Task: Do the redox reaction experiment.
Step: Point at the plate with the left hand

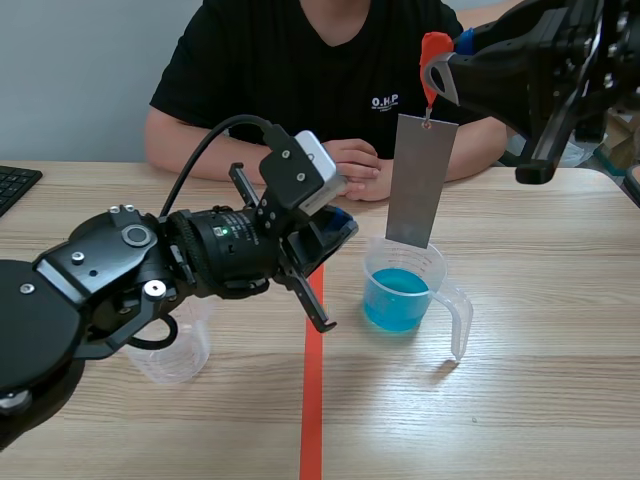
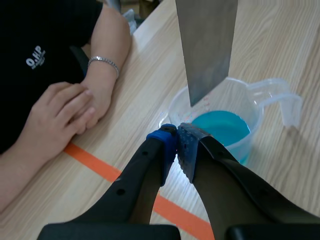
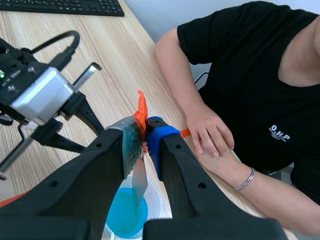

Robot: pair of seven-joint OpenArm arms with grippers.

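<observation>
A clear plastic beaker [image 1: 405, 290] with a handle holds blue liquid [image 1: 397, 298] near the table's middle. My right gripper [image 1: 447, 58], raised at the back right, is shut on an orange-red clip [image 1: 432, 55]. A grey metal sheet [image 1: 420, 180] hangs from that clip. Its lower edge is at about rim height above the blue liquid [image 2: 222, 129]. In the right wrist view the clip [image 3: 141, 114] is pinched between the right gripper [image 3: 142, 135] fingers, and the sheet [image 3: 139, 181] drops toward the liquid [image 3: 125, 216]. My left gripper [image 2: 177, 145] is shut on nothing, beside the beaker [image 2: 260, 107] rim and to the left of the sheet [image 2: 207, 45].
A person sits across the table with folded hands [image 1: 355, 165] resting just behind the beaker. An empty clear cup [image 1: 175, 345] stands under my left arm. A keyboard [image 1: 15, 185] lies at the far left. An orange tape line [image 1: 312, 400] runs down the middle.
</observation>
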